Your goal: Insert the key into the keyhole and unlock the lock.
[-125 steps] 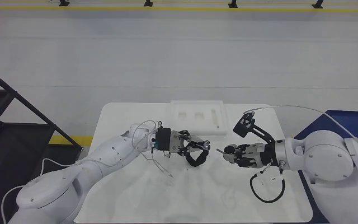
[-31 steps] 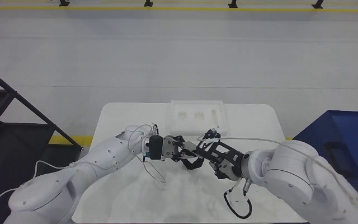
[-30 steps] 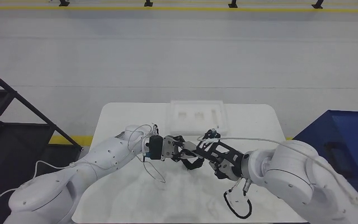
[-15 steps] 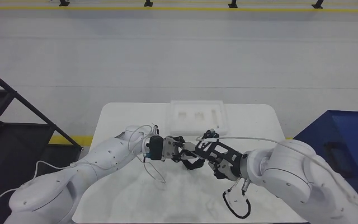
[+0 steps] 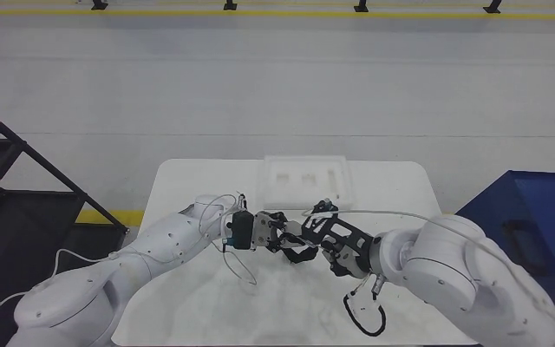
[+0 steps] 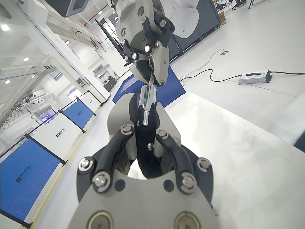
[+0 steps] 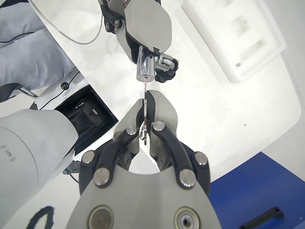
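Right tool (image 7: 145, 96) pinches flat key (image 7: 144, 88) at cylindrical lock (image 7: 144, 67).

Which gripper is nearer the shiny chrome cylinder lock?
Left: the left gripper clamps the lock; the right gripper faces it, holding the metal key at its keyhole.

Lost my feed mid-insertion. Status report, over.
Left gripper shut on lock. Right gripper shut on key. Key tip at keyhole, in line; depth unclear. Nothing between them; foam tray off to the side.
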